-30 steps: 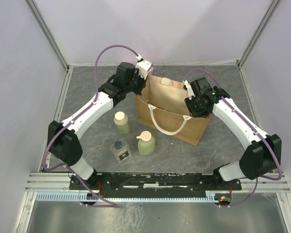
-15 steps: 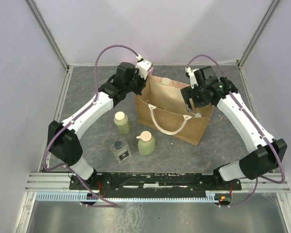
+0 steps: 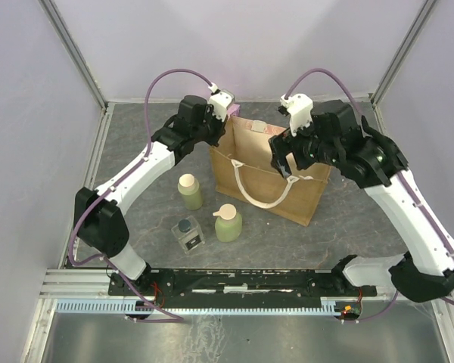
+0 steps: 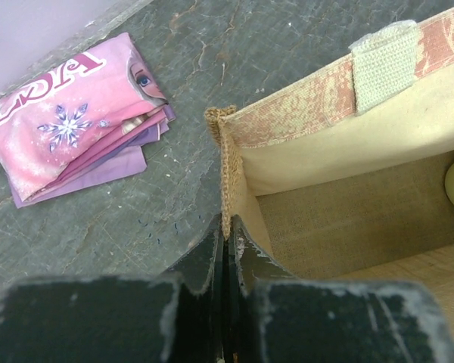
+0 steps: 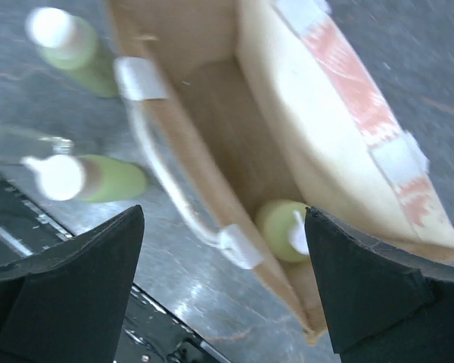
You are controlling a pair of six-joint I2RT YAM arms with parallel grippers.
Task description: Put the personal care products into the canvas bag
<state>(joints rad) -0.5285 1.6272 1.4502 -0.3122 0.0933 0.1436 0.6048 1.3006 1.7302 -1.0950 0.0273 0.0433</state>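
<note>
The tan canvas bag point(image 3: 268, 170) stands open in mid-table. My left gripper point(image 3: 225, 122) is shut on the bag's back-left rim corner point(image 4: 225, 162); the fingers point(image 4: 212, 253) pinch the woven edge. My right gripper point(image 3: 282, 159) hangs open above the bag's mouth, holding nothing. One yellow-green pump bottle point(image 5: 284, 231) lies on the bag's floor between and below the open gripper point(image 5: 224, 212). Left of the bag stand a capped green bottle point(image 3: 189, 191), a green pump bottle point(image 3: 228, 222) and a clear square bottle point(image 3: 188, 234).
A pink printed packet point(image 4: 76, 121) lies flat on the grey table behind the bag's left corner. The bag's cream rope handle point(image 3: 261, 193) hangs over its front face. Purple walls and a metal frame point(image 3: 98, 151) enclose the table.
My right gripper opened wide and rose up and leftward out of the bag, leaving the green pump bottle inside. The left gripper kept its hold on the rim.
</note>
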